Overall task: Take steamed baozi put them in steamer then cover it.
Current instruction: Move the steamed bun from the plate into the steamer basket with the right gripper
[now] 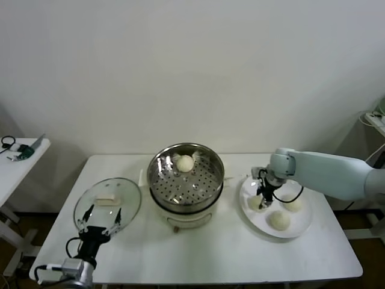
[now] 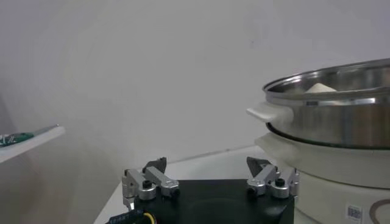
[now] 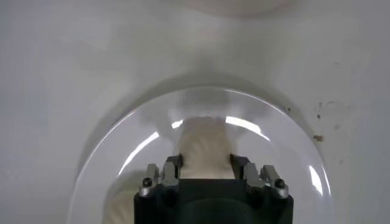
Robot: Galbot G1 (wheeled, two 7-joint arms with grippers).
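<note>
Baozi (image 3: pixel 206 146) between right tool (image 3: pixel 206 164) fingers

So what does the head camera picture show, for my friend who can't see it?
The right gripper is closing on a bun on a white plate holding two more buns. One bun already sits in the open steamer mid-table. The glass lid lies to the left, with the open left gripper beside it.

Pale blue-white right arm (image 1: pixel 328 171), black cabling at the wrist — black gripper bodies, silver screw-studded jaws
</note>
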